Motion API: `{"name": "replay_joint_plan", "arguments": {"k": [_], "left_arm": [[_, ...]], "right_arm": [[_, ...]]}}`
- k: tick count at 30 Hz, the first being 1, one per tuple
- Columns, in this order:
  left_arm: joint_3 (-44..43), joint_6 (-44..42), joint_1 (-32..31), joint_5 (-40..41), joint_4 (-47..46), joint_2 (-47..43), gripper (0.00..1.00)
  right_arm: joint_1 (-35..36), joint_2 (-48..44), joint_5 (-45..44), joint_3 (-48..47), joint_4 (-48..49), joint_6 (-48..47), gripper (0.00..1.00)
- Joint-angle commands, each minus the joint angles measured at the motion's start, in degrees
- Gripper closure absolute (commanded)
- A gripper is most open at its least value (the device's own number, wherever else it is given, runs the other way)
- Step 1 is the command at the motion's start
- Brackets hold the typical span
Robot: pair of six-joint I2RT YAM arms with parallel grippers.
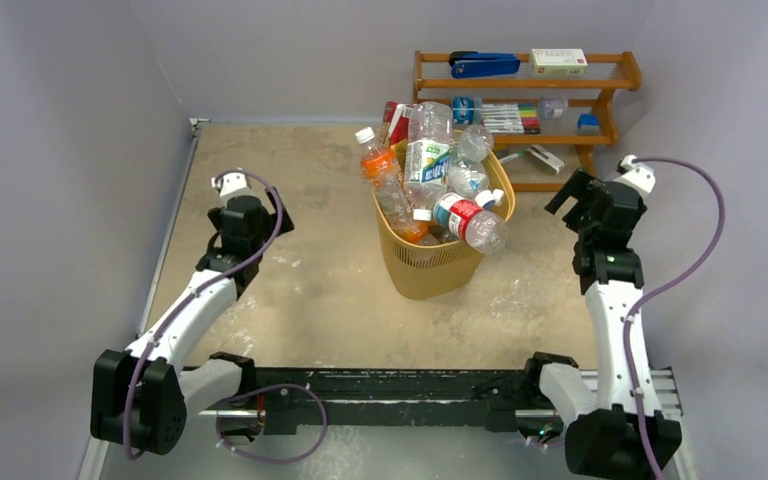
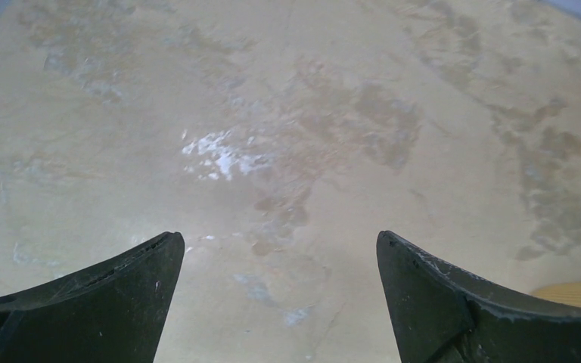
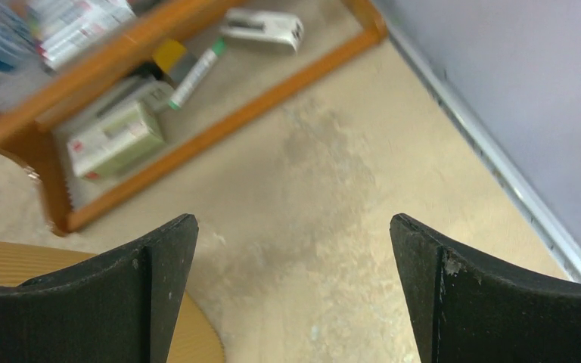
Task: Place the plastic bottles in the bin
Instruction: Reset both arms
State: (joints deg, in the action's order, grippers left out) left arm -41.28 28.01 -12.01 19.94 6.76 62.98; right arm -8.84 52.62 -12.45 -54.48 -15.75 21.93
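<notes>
- Nearest the viewer, the left arm's base (image 1: 140, 395) and the right arm's base (image 1: 615, 440) sit at the table's near edge, in front of the bin and well apart from it.
- Beige, stained table (image 1: 310, 290): no bottle can be seen lying on it anywhere around the bin.
- Yellow-orange latticed bin (image 1: 430, 270) stands upright near the table's middle, filled past its rim.
- Wooden shelf rack (image 1: 600, 85) stands behind and to the right of the bin, holding a blue stapler (image 1: 485, 66), small boxes and pens; none of these belongs to the task.
- Plastic bottles (image 1: 430, 165) are heaped inside the bin, poking above its rim: an orange bottle (image 1: 385, 180) leans at the left side, and a red-labelled bottle (image 1: 465, 220) lies across the front right of the rim.
- Left gripper (image 2: 280, 242) hovers over bare table to the left of the bin, fingers spread wide, holding nothing.
- Right gripper (image 3: 293, 223) hovers to the right of the bin, near the rack's foot, fingers spread wide, holding nothing.
- Judgement: the task looks done or very nearly so. The one doubt is the red-labelled bottle, which rests high on the pile and might roll out.
</notes>
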Motion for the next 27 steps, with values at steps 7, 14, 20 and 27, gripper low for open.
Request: {"name": "replay_joint_plan", "arguments": {"k": [7, 14, 20, 27], "left_arm": [[14.8, -12.3, 0.4, 8.5, -29.2, 3.3, 0.01], [16.8, -17.7, 1.3, 12.5, -44.8, 13.9, 0.01], [17.0, -19.0, 3.4, 9.8, -52.7, 24.0, 0.01], [21.0, -19.7, 9.2, 5.9, -68.9, 29.9, 0.01]], "right_arm": [[-2.1, 1.2, -2.1, 16.9, 26.6, -4.1, 0.00], [-2.2, 9.1, -0.8, 28.2, 53.7, -8.0, 0.00], [-2.2, 21.5, -2.0, 31.1, 71.4, -7.3, 0.00], [-1.8, 29.3, -7.0, 32.8, 85.2, -11.0, 0.00]]}}
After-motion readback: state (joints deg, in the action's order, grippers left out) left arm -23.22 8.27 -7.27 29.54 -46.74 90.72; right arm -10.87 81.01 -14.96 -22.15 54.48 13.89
